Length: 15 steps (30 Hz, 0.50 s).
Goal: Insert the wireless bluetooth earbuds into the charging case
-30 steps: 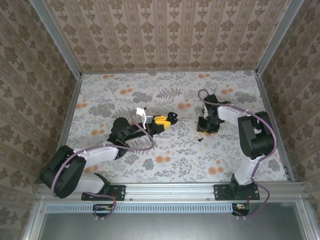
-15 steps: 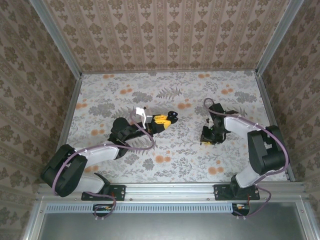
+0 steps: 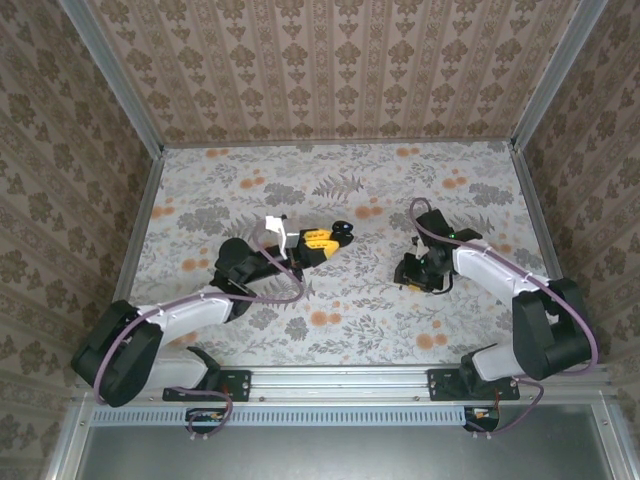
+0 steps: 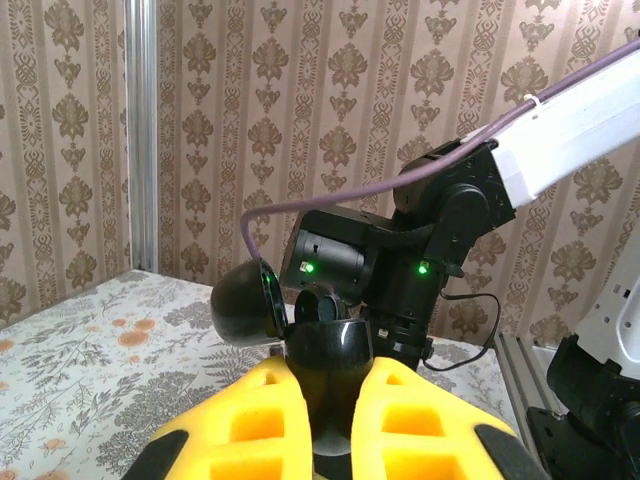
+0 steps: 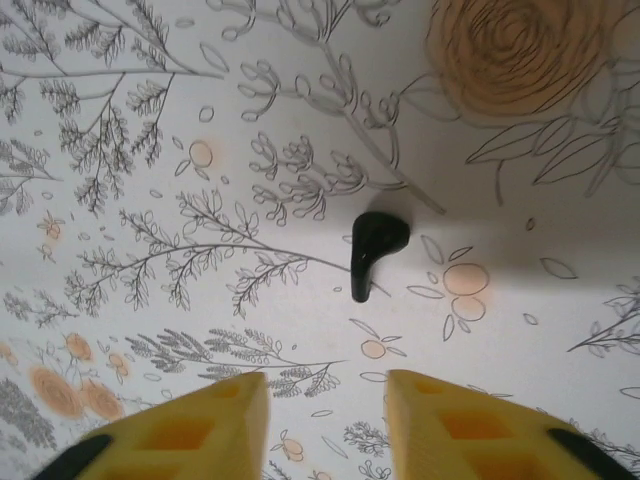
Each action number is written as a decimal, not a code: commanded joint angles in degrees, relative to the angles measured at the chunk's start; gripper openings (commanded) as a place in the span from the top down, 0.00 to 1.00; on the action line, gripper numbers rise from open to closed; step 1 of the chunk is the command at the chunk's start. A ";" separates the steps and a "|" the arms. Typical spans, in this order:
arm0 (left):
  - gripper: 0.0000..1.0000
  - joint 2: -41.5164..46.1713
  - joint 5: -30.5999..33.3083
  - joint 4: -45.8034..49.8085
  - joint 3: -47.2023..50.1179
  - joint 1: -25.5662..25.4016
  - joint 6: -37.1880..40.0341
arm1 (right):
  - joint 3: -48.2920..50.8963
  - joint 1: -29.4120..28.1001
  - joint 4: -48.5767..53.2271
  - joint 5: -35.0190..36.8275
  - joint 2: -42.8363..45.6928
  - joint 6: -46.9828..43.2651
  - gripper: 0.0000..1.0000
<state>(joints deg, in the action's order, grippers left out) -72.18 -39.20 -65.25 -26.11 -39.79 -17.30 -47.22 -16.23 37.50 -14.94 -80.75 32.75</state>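
Right wrist: small glossy black earbud [image 5: 376, 240], bulbous head, short stem, before right hand [image 5: 325, 388], fingers apart.

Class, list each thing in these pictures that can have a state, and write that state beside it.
charging case: lid open, clamped between yellow fingers.
earbud: lying loose on the table, outside the case, not gripped.
left gripper: jaws shut on the charging case.
right gripper: jaws open, empty, near the earbud.
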 commanded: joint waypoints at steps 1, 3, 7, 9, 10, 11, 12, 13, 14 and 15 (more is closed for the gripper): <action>1.00 1.57 0.29 0.29 0.75 -0.43 1.02 | -1.75 0.15 -0.35 4.70 -0.26 2.38 0.57; 1.00 1.93 0.35 0.68 0.87 -0.46 1.28 | -2.26 0.21 -1.07 5.33 -1.64 2.71 0.54; 1.00 2.64 0.42 1.73 1.11 -0.44 2.10 | -3.69 0.14 -2.29 5.95 -4.74 2.99 0.54; 1.00 3.08 0.53 2.42 1.15 -0.42 2.48 | -4.63 -0.01 -2.51 6.06 -6.70 2.91 0.54; 1.00 3.27 0.53 2.73 1.15 -0.46 2.67 | -5.07 -0.11 -2.44 6.07 -7.42 2.77 0.54; 1.00 3.49 0.53 3.01 1.23 -0.46 2.84 | -5.69 -0.28 -2.30 6.13 -8.38 2.59 0.54; 1.00 3.69 0.51 3.10 1.38 -0.46 2.97 | -6.32 -0.69 -2.08 6.38 -9.25 2.33 0.55; 1.00 3.86 0.60 3.08 1.49 -0.46 3.21 | -6.84 -0.98 -1.65 6.77 -9.86 2.17 0.55; 1.00 3.98 0.60 3.04 1.56 -0.42 3.32 | -7.25 -1.40 -1.24 7.45 -10.56 1.99 0.55; 1.00 4.17 0.69 3.20 1.63 -0.43 3.52 | -7.70 -1.65 -0.95 7.91 -11.11 1.92 0.55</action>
<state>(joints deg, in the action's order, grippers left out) -69.52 -38.79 -61.98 -25.36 -39.79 -15.55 -52.75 -16.97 35.38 -9.56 -90.48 34.74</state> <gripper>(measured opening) 0.094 0.454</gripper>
